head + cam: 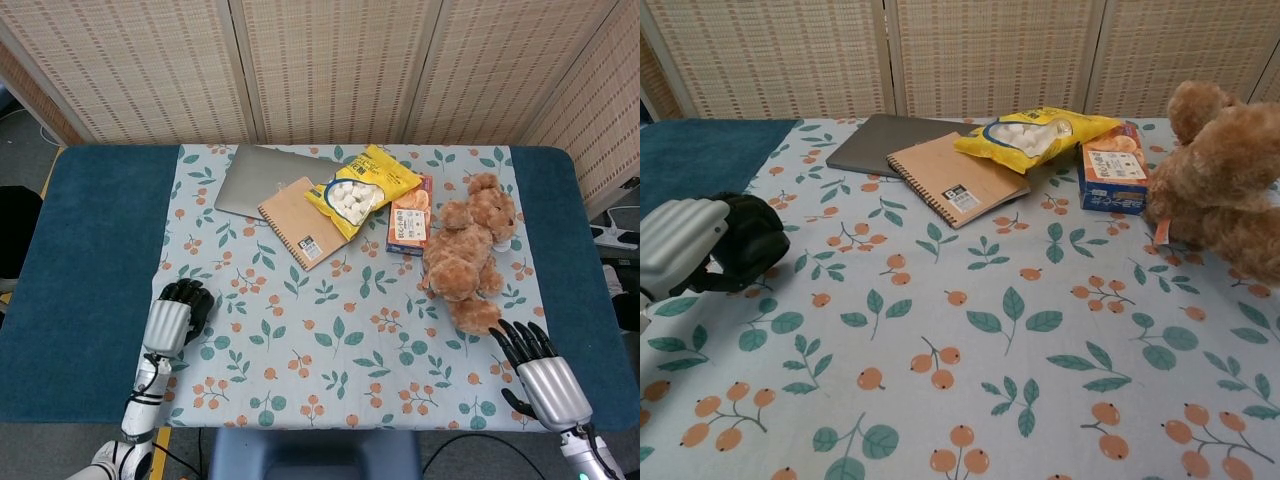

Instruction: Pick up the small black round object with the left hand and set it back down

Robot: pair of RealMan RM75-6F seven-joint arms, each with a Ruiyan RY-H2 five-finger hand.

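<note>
My left hand (172, 318) is at the left edge of the floral cloth (340, 345), its dark fingers curled in. In the chest view the left hand (690, 250) wraps a small black round object (752, 243), which bulges out between the fingers and is hard to tell apart from them. In the chest view a shadow lies on the cloth under the hand. In the head view the object is hidden by the fingers. My right hand (540, 372) lies at the near right edge with fingers spread, holding nothing, just in front of the teddy bear (466, 250).
At the back of the cloth lie a grey laptop (255, 178), a brown spiral notebook (303, 222), a yellow snack bag (362, 188) and an orange box (410, 222). The blue table top (90, 260) shows on both sides.
</note>
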